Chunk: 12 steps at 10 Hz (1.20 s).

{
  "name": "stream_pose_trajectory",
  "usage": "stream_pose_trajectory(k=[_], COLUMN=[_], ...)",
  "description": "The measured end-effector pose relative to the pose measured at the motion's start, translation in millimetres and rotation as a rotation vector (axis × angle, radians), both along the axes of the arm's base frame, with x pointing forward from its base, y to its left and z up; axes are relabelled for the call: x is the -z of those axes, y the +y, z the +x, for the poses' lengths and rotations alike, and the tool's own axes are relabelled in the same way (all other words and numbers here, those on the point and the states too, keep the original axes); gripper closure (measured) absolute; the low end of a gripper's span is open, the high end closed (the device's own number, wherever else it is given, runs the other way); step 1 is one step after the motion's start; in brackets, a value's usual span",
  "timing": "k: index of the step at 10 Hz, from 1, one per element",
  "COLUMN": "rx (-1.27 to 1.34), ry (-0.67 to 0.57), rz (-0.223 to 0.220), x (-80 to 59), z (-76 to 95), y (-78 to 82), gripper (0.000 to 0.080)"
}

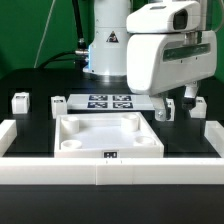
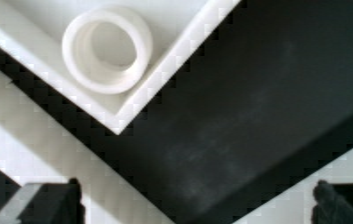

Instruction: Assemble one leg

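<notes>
jaws wide apart and empty, the gripper (image 1: 183,97) hovers near a corner of the tray (image 1: 80,150); the nearest leg (image 1: 166,111), just beside it, should be centred in the gap before descent.

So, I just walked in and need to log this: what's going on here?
The robot arm's white two-finger gripper hangs open and empty over the black table, at the exterior view's right, near a small white plastic peg-like leg. The big white tray-like part with corner holes lies in the middle, untouched. No leg is fitted yet.
</notes>
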<state>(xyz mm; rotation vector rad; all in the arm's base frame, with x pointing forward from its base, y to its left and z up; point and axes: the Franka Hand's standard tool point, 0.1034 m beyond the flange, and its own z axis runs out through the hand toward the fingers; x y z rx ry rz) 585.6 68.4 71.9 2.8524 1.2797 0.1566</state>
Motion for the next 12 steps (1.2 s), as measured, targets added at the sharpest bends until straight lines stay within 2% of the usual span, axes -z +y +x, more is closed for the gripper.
stream_pose_trajectory(k=[4, 5, 6, 7, 8, 10, 12], rx=[-0.008, -0.131, -0.197, -0.251, -0.292, -0.333, -0.332], ry=[0.0, 0.004, -0.02, -0.029, -0.018, -0.001, 0.001], rz=[-0.001, -0.015, -0.02, -0.026, -0.032, -0.053, -0.051], x=[0.3, 4.7, 16.1, 30.4, 34.5, 25.1, 28.4], z=[-0.1, -5.1, -15.5, -32.7, -38.3, -40.2, -40.9], y=[-3.3, -20.6, -45.0, -61.4, -67.2, -67.5, -68.0], gripper=[0.015, 0.015, 0.015, 0.015, 0.015, 0.015, 0.015])
